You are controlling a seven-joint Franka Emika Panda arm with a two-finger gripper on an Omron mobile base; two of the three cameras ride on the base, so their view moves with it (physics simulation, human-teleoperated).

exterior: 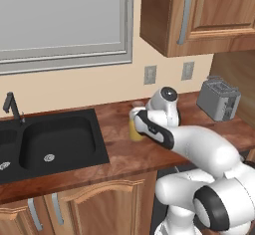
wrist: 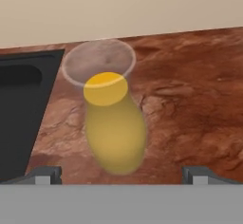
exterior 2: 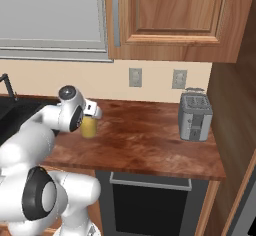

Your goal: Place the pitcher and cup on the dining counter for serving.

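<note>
Poised just above the pitcher (wrist: 114,128) — gripper (wrist: 121,173) spread wide, one fingertip (wrist: 45,174) on each side of the glass body, nothing held. Standing upright on the reddish wood worktop (wrist: 190,109), clear neck open at the top, yellow-orange contents filling the rounded lower part. Close beside the black sink (exterior: 50,142), on the side nearer the toaster (exterior: 218,98). Partly hidden behind the white arm (exterior: 194,144) from the left base camera, a sliver of yellow showing. Wall outlets (exterior 2: 135,77) above the worktop, wood cabinet (exterior 2: 175,15) overhead — toaster well apart at the far end.
</note>
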